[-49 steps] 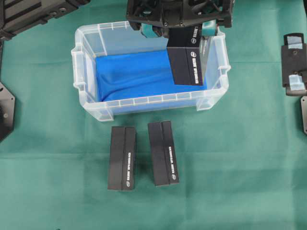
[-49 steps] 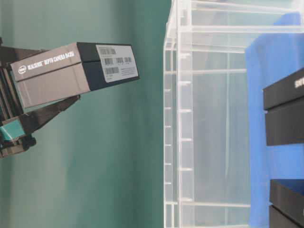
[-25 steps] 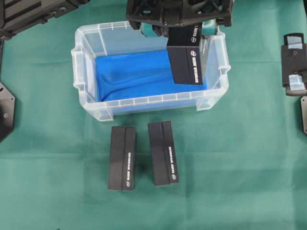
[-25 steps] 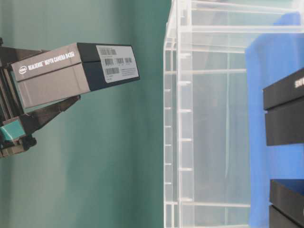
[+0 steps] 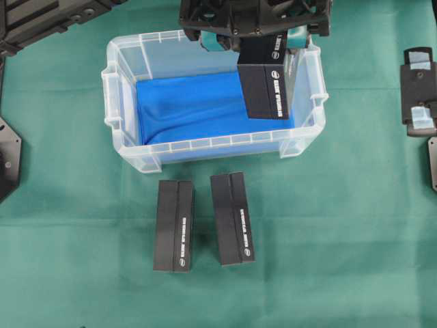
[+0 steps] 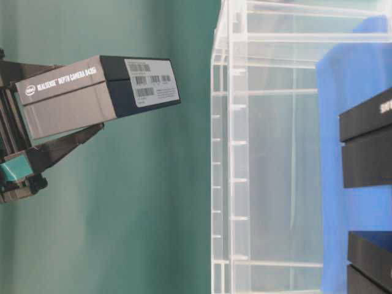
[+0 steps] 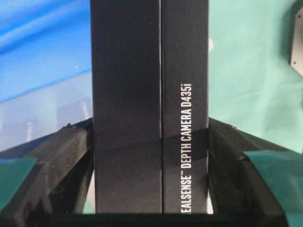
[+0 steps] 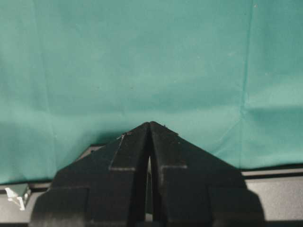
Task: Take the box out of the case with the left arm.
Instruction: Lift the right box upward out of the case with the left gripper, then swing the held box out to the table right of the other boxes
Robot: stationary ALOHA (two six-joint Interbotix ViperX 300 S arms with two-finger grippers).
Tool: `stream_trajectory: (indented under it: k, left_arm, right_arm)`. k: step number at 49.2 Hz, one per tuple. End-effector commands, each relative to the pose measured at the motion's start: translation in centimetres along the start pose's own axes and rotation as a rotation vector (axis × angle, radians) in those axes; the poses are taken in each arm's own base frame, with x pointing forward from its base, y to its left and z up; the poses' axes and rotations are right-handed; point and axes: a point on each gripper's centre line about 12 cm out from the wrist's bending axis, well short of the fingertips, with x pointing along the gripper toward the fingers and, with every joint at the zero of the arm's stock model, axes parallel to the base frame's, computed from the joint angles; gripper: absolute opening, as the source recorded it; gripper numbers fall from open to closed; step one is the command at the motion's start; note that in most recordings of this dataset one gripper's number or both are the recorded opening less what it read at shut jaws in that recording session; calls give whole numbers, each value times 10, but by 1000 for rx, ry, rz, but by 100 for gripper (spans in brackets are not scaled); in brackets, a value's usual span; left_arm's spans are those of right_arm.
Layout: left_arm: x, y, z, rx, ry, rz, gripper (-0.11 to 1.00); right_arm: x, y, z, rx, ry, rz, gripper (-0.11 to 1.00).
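2 black boxes [image 5: 205,222] are laid on the cloth before the case [image 5: 215,147]. Beyond, the box [image 5: 268,85] is clamped by the left gripper [image 5: 254,37], lifted above the rim; it is best carried level, clear of the wall.

Black rectangular cardboard box [image 7: 149,104] reads "REALSENSE DEPTH CAMERA D435i" in white along its side; barcode label [image 6: 151,79] on its end, digits too small.

Black box [image 5: 268,87] held tilted above the clear case [image 5: 300,140].
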Motion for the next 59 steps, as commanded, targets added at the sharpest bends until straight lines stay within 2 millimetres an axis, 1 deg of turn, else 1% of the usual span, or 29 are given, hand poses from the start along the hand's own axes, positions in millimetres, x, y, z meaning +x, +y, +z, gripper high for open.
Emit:
stream_trajectory:
  k: [1,7,13,20,28,34,47,59]
  left_arm:
    - [-36,1,2,-5,-26,-75,60]
    - [-36,1,-1,-3,-23,-76,60]
    - [-35,-2,-10,5,-15,-77,60]
    - [-36,-6,-26,-11,0,-83,60]
    - [-37,-11,-48,-25,16,-86,60]
    - [-36,-14,-68,-38,33,-88,60]
    - [-37,-20,-120,-88,71,-87,60]
    - [-39,-21,-169,-135,114,-78,60]
  right_arm:
    - [-4,0,2,1,-15,1,0]
    - [-4,0,2,1,-17,1,0]
    - [-3,0,2,1,-17,1,0]
    - [-4,0,2,-4,-17,1,0]
    - [-4,0,2,-3,-17,1,0]
    - [-4,0,2,-3,-17,1,0]
    - [-3,0,3,-4,-17,1,0]
    - [-3,0,2,-4,-15,1,0]
